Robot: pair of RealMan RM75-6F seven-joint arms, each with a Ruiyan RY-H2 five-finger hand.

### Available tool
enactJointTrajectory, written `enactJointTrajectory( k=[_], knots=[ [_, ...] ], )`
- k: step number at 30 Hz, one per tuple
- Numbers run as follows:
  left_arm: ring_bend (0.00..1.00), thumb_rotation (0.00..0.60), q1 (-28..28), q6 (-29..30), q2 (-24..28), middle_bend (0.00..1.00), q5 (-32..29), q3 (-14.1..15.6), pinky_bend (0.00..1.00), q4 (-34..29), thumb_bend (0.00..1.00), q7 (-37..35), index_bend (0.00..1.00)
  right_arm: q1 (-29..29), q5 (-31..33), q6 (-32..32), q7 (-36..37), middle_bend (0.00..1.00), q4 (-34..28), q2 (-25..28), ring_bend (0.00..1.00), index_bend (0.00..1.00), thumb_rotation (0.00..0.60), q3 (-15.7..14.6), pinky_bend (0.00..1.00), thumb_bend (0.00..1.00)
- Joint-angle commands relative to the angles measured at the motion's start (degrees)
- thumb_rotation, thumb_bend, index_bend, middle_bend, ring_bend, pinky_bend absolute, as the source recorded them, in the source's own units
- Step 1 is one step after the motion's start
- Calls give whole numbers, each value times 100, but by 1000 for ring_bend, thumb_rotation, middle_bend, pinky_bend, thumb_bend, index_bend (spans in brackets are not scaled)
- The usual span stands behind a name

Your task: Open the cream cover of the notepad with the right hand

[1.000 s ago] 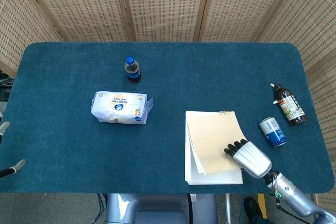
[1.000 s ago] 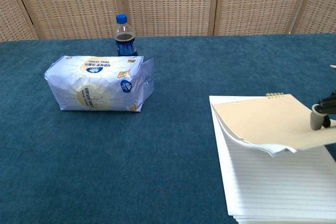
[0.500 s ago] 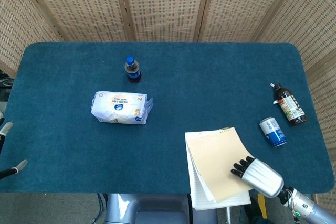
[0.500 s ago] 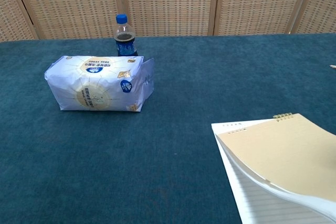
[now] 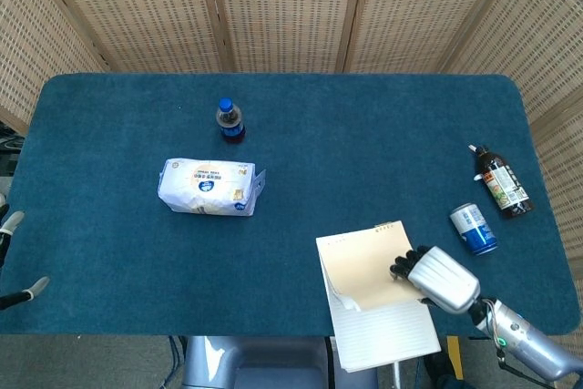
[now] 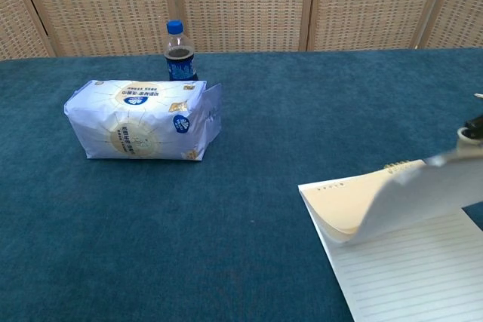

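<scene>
— Right hand [image 5: 435, 277] first: where do we have it?

— We see it at the near right of the table [image 5: 109, 116], its dark fingers [image 5: 405, 261] gripping the cream cover [image 5: 364, 261] of the notepad [image 5: 383, 330]. From the chest view only a fingertip [image 6: 469, 130] shows at the right edge, at the raised edge of the cover.

— And the notepad itself?

— Near edge of the table, right of centre, with its near end hanging past the table edge. We see the cover lifted and bent over, its pale underside [image 6: 423, 190] curling up, with lined pages [image 6: 407, 269] bare beneath it.

— Left hand [image 5: 11, 261]?

— Only a few pale fingertips at the far left edge of the head view, well apart from everything. It is spread open.

— What else do we have on the table?

— A white packet [image 5: 207, 186] lies left of centre, a cola bottle [image 5: 230, 121] stands just beyond it. At the right, a blue can [image 5: 473, 229] lies near the notepad, and a dark bottle [image 5: 499, 182] lies just beyond the can.
</scene>
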Motion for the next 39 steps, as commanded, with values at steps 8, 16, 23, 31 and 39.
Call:
enactJointTrajectory(
  k=[8, 16, 23, 31, 39],
  knots=[
    [0, 600, -107, -215, 32, 0, -213, -82, 0, -11, 0, 11, 0, 1589, 3853, -3074, -1203, 680, -1478, 661, 538, 663, 600, 1549, 608, 762],
    [0, 600, -261, -526, 3, 0, -563, -192, 0, -70, 0, 189, 0, 2939, 7146, -3840, -2825, 681, -794, 24, 538, 663, 600, 1504, 603, 762],
    [0, 600, -377, -784, -33, 0, -1005, -328, 0, -51, 0, 316, 0, 3870, 9278, -3731, -3610, 681, 427, -964, 516, 663, 600, 1184, 582, 761],
    [0, 600, -528, -1075, -121, 0, -1486, -454, 0, -8, 0, 567, 0, 4333, 10424, -3975, -4125, 681, 2077, -1999, 505, 662, 600, 986, 549, 762],
    [0, 600, -687, -1343, -213, 0, -1918, -566, 0, 95, 0, 785, 0, 4456, 10908, -4407, -4408, 75, 3609, -2809, 44, 105, 600, 979, 113, 79]
  ],
)
